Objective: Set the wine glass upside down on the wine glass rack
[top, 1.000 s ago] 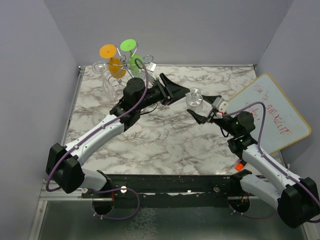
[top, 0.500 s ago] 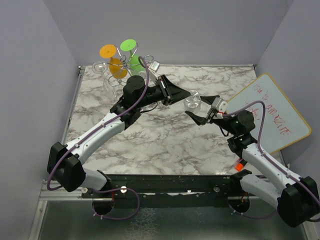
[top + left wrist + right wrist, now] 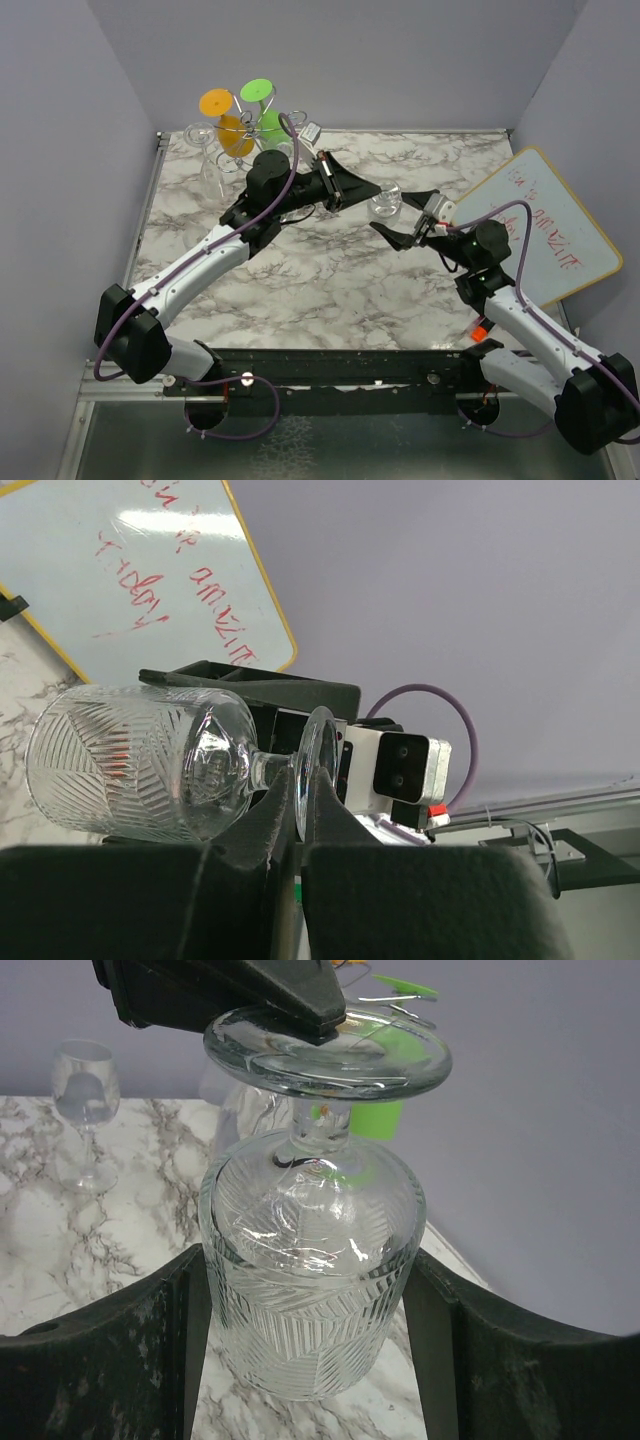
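Observation:
A clear cut-glass wine glass (image 3: pixel 385 203) hangs in the air above the middle of the table, upside down. My left gripper (image 3: pixel 350 190) is shut on its round foot (image 3: pixel 318 770), seen edge-on between the pads. My right gripper (image 3: pixel 402 218) holds the ribbed bowl (image 3: pixel 312 1280), with one finger on each side of it. The wine glass rack (image 3: pixel 296 118), silver wire with curled arms, stands at the back left. An orange glass (image 3: pixel 225 125) and a green glass (image 3: pixel 265 112) hang on it upside down. Its base is hidden behind my left arm.
Another clear wine glass (image 3: pixel 203 140) stands upright on the marble left of the rack; it also shows in the right wrist view (image 3: pixel 85 1110). A yellow-framed whiteboard (image 3: pixel 545 225) leans at the right edge. Walls close in the left, back and right sides.
My left gripper closed on the glass's foot. The right gripper and the glass barely moved.

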